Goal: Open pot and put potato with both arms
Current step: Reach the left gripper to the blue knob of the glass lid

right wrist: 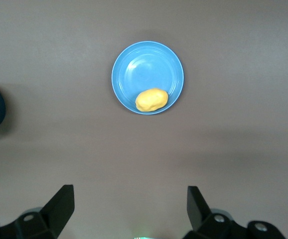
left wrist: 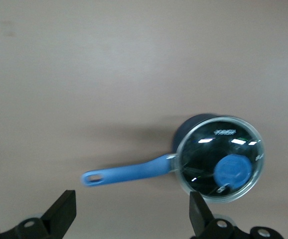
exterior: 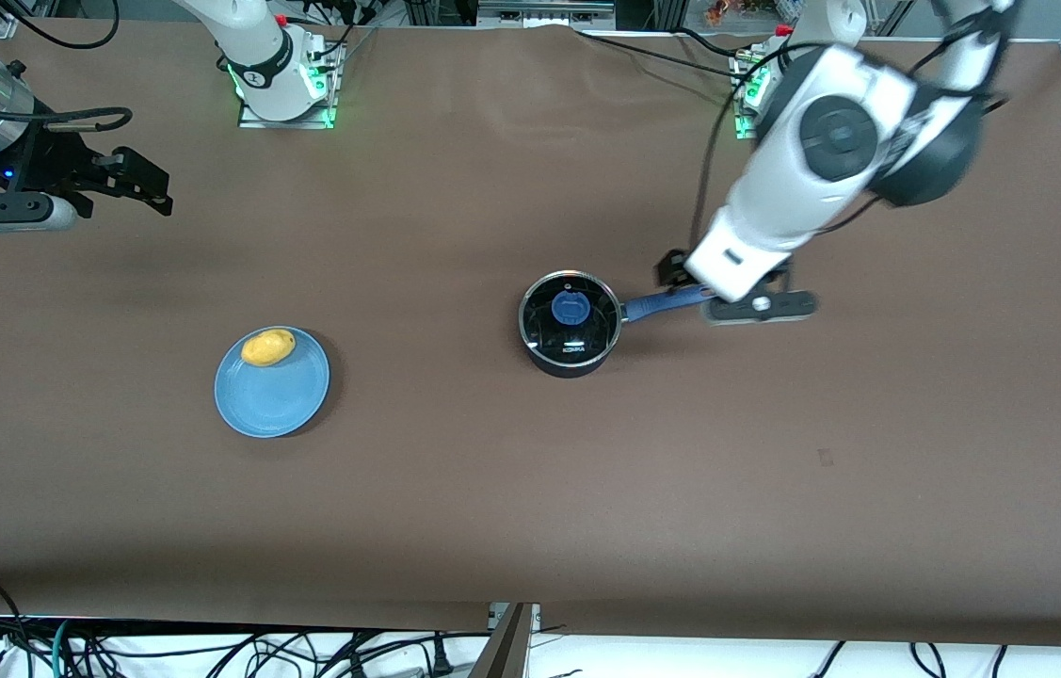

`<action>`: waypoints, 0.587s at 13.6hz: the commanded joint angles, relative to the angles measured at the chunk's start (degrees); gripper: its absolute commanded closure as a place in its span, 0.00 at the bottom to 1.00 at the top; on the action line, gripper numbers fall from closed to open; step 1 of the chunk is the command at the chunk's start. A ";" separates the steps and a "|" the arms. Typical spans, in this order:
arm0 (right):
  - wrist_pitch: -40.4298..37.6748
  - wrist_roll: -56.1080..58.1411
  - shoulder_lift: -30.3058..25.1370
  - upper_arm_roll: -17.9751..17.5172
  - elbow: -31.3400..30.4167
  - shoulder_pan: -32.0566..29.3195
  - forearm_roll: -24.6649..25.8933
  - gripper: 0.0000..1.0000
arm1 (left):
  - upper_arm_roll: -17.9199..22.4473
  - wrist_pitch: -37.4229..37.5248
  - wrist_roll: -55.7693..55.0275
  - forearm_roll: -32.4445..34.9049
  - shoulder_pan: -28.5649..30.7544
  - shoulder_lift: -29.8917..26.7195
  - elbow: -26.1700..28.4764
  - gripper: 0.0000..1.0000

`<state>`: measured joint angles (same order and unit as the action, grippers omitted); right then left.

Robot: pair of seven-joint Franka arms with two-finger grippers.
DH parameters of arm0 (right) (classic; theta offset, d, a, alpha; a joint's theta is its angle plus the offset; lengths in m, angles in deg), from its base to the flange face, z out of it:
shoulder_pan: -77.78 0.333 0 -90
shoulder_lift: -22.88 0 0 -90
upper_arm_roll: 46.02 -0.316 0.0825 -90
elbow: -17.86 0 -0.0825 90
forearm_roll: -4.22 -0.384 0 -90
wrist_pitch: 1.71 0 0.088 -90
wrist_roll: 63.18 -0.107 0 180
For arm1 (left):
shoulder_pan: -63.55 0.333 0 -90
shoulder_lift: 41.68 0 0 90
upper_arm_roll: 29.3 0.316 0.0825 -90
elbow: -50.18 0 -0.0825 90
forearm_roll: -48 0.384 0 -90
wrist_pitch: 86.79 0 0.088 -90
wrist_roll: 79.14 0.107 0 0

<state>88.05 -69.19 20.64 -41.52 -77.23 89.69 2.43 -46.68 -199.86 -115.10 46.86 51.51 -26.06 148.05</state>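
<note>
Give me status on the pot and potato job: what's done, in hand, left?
Done: nothing yet. The lid sits on the pot and the potato lies on the blue plate. In hand: the left gripper, jaws open, hangs over the pot's handle; the right gripper, open, waits. Left: lift lid, move potato in.

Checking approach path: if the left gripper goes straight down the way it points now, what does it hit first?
Probably the pot's blue handle. The left gripper, fingers open, is over the handle's outer end, beside the lidded pot. Depth is unclear; it may just miss and meet bare table.
</note>
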 commanded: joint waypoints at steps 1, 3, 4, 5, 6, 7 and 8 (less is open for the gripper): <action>0.32 0.91 0.74 -0.37 0.43 -0.74 0.12 0.00 | 0.42 -7.83 -6.38 -0.89 -4.11 5.10 -1.02 0.00; 2.25 0.82 1.53 -0.45 0.34 -0.65 -0.06 0.00 | 0.42 -12.24 -8.85 0.16 -7.28 8.71 -1.28 0.00; 3.13 0.91 1.89 -0.37 0.34 -0.65 -0.14 0.00 | 0.42 -13.39 -11.82 1.73 -8.86 10.12 -1.55 0.00; 3.66 0.91 1.98 -0.37 0.34 -0.65 -0.14 0.00 | 0.42 -13.49 -14.46 3.92 -9.83 11.35 -1.72 0.00; 3.67 1.17 2.07 -0.45 0.34 -0.65 -0.14 0.00 | 0.42 -13.49 -16.75 5.69 -10.80 12.32 -1.81 0.00; 3.58 1.70 1.98 -0.45 0.34 -0.65 -0.14 0.00 | 0.42 -13.49 -18.08 7.27 -11.42 13.11 -1.81 0.00; 3.32 2.22 1.89 -0.54 0.34 -0.57 -0.06 0.00 | 0.42 -13.58 -18.61 8.33 -11.77 13.82 -1.81 0.00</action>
<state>91.61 -68.63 22.85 -41.53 -77.28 89.66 2.42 -46.73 -213.37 -131.13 52.36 40.89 -14.01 147.83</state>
